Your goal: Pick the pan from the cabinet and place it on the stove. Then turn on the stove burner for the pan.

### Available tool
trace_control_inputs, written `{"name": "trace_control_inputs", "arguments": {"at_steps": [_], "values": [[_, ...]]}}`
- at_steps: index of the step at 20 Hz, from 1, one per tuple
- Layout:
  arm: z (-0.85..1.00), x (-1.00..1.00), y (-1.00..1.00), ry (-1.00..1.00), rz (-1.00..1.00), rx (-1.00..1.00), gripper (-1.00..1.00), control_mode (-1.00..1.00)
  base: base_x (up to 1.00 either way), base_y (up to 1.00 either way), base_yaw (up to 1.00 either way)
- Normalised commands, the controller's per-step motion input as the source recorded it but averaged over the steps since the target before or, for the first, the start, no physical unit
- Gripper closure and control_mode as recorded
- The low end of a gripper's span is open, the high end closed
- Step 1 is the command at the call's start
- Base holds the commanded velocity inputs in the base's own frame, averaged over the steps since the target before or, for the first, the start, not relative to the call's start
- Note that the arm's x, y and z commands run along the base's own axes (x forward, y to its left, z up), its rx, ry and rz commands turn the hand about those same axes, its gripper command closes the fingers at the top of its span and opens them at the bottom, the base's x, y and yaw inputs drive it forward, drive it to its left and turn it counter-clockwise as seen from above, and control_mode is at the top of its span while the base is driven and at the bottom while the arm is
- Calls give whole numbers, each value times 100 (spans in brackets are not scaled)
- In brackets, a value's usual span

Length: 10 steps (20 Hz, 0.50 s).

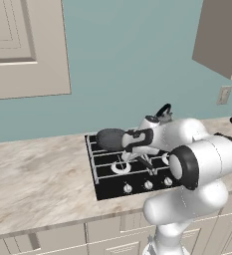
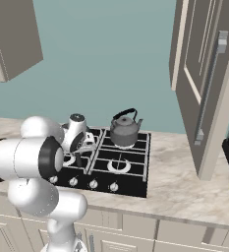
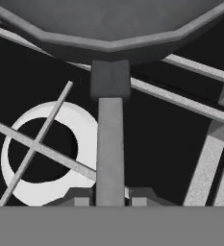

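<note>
While the gripper [image 3: 110, 199] was pinched on the handle of the pan [image 1: 110, 139], holding it over the rear left of the stove [image 1: 107, 187], fetching from the cabinet [image 2: 204, 83] looked done, with release and the burner knob left.

No text, label, brand or number can be read anywhere

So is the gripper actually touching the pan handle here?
Touching. In the hand view the gripper has its jaws closed against both sides of the handle of the pan, with no gap visible.
</note>
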Motion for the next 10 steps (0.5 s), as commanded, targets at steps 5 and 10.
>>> {"name": "trace_control_inputs", "arguments": {"at_steps": [5,10], "values": [[-10,28,0,13,-10,0,100,-100,0,0,0],[-1,19,0,11,-7,0,100,-100,0,0,0]]}}
